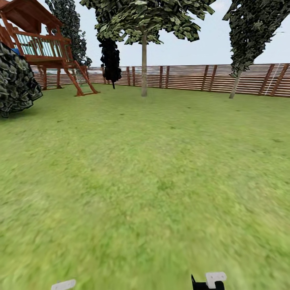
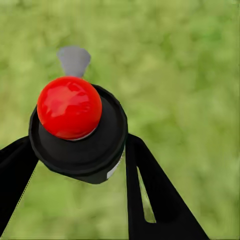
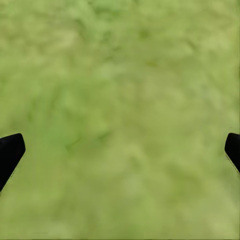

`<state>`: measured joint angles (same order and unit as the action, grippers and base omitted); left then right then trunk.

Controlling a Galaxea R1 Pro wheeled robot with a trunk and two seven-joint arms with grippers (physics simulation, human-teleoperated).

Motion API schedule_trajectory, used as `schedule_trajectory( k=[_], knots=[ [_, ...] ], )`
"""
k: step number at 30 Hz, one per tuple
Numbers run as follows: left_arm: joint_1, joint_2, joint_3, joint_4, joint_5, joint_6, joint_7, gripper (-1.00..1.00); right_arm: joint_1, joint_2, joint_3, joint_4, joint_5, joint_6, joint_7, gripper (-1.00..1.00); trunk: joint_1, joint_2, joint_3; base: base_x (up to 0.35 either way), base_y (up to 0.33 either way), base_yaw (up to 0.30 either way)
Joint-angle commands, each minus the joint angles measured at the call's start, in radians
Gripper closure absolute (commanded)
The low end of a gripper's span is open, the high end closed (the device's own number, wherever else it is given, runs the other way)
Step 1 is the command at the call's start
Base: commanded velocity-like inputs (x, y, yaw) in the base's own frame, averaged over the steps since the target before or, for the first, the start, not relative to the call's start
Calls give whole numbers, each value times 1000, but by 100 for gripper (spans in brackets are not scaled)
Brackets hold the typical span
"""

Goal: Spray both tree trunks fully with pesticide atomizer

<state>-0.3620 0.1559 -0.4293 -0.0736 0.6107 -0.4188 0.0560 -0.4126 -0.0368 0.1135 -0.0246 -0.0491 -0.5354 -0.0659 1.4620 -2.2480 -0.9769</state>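
Left gripper (image 2: 75,165): fingers sit either side of the atomizer (image 2: 77,130), touching its black body; clamped on it. Left wrist view looks down on the red ball top (image 2: 69,106) and the grey nozzle (image 2: 73,60), which sticks out beyond the ball, away from the camera. Grass (image 2: 190,75) lies below it, so the atomizer is off the ground and carried.

Right gripper (image 3: 120,150): only the two fingertips show, at opposite edges of the right wrist view, wide apart, nothing between them but lawn.

Head view: open lawn (image 1: 145,181) ahead, fence (image 1: 189,78) across the back. Straight pale-trunked tree (image 1: 143,64) stands nearly dead ahead, slightly left of centre, well apart from the robot. Second tree (image 1: 235,82) with a leaning trunk stands to the right, by the fence. Thin near-black tree (image 1: 110,60) and a play tower (image 1: 44,48) are off to the left; neither looks like a target.

No white mist on either trunk; spraying judged not started.

Key relation: the nearer trunk lies forward, slightly toward the left arm's side, and that arm has the sprayer. Its long axis is vertical. Judgement: close the distance first, then turn the nozzle at the trunk and sweep up and down. How the nozzle now points relative to the tree I cannot tell.
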Motion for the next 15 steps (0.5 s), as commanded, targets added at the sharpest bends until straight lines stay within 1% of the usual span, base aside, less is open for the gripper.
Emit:
schedule_trajectory(
  k=[1, 15],
  knots=[
    [0, 0, 0, 0, 0, 0, 0, 100, 0, 0, 0, 0, 0, 0, 0, -100, 0, 0, 0, 339, 0, 0],
    [0, 0, 0, 0, 0, 0, 0, 100, 0, 0, 0, 0, 0, 0, 0, -100, 0, 0, 0, 339, 0, 0]
  ],
)
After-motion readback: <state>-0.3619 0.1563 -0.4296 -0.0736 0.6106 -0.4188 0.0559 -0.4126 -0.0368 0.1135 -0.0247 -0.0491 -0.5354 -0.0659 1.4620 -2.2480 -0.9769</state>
